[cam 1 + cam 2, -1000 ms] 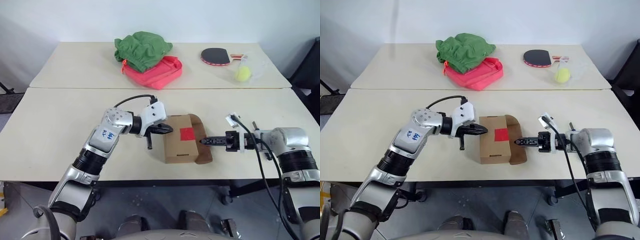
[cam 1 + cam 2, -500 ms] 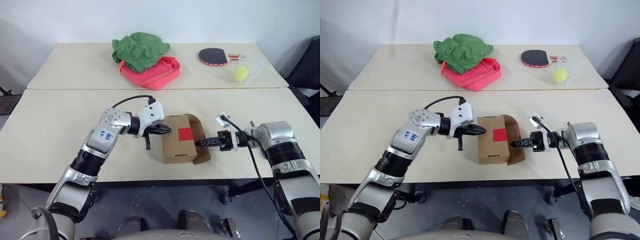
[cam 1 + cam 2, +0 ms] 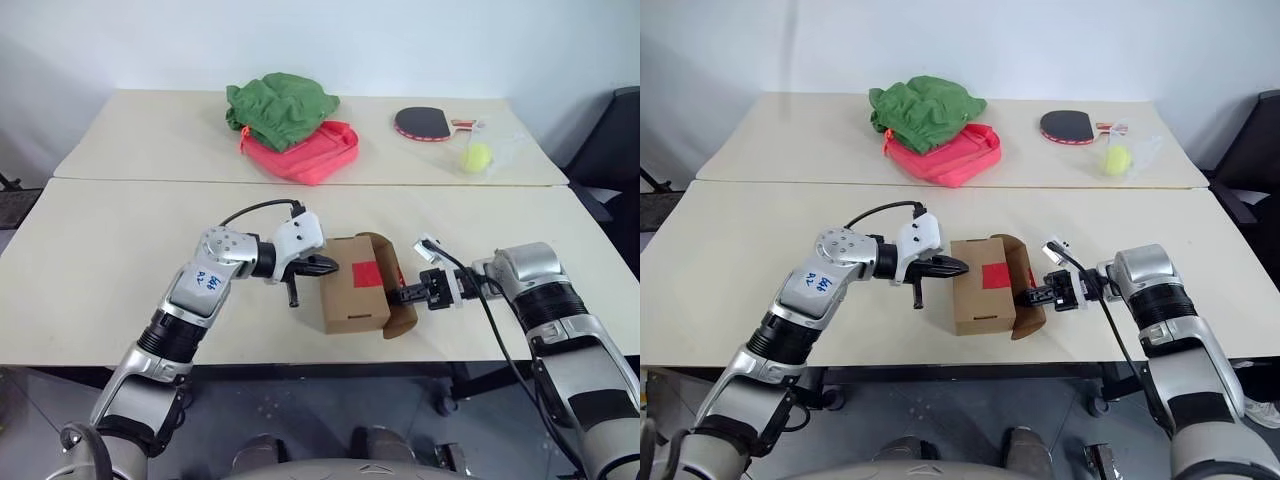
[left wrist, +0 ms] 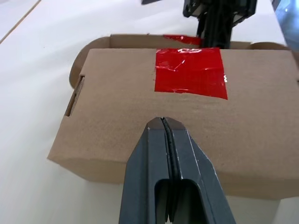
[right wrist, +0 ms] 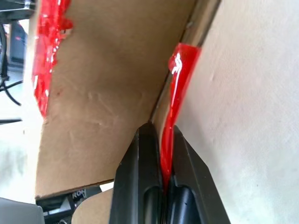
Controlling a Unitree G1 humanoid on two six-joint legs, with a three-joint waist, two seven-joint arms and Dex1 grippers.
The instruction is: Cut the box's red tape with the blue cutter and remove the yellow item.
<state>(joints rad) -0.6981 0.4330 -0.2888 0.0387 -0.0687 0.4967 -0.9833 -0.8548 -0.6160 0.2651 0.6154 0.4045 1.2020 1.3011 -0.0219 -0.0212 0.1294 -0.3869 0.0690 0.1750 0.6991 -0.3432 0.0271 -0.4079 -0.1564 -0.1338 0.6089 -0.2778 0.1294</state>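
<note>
The box (image 3: 355, 296) sits near the front edge of the near table (image 3: 100, 250), between the two arms, its right flap swung open. The left pincer (image 3: 326, 265) is pressed together with nothing in it, tips at the box's left top edge. The right pincer (image 5: 161, 154) (coming in from the right) is clamped on the red-taped edge of the open flap. The rest of the tape patch shows on the box top.
</note>
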